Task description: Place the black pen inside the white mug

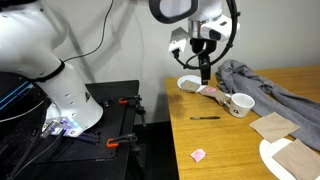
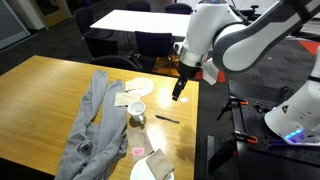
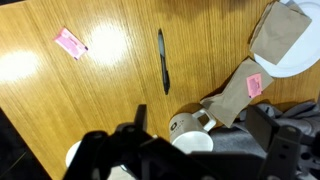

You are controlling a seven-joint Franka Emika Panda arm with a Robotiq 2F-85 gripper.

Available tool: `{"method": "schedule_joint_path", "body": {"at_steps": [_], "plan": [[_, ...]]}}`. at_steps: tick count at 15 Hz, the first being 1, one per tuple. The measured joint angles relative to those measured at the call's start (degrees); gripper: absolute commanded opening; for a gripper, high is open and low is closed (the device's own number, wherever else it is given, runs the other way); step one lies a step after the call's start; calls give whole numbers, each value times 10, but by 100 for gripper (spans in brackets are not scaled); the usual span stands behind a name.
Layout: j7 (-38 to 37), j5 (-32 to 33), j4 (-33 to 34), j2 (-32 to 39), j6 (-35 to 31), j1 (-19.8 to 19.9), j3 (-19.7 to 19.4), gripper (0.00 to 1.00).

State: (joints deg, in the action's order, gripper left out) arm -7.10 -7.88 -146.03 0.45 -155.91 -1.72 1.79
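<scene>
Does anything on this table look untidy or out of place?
Yes. A grey cloth lies crumpled across the wooden table, bunched close beside the white mug. The black pen lies loose on the bare wood. Nothing looks spilled or broken.

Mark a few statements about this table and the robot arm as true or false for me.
1. The pen lies on the table, outside the mug. True.
2. The fingers are holding the pen. False: they hang empty above the table, apart from the pen.
3. A grey cloth lies on the table. True.
4. The pink scrap is inside the mug. False: it lies on the bare table.
</scene>
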Motion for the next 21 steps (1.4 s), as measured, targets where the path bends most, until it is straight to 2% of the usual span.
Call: {"method": "schedule_joint_path", "body": {"at_steps": [5, 10, 15, 21], "plan": [[-27, 39, 53, 103, -31, -1, -9, 100], [-45, 66, 107, 184, -35, -6, -25, 100], [-45, 66, 149, 246, -34, -11, -25, 100], [-23, 66, 164, 292, -34, -15, -25, 100]]}}
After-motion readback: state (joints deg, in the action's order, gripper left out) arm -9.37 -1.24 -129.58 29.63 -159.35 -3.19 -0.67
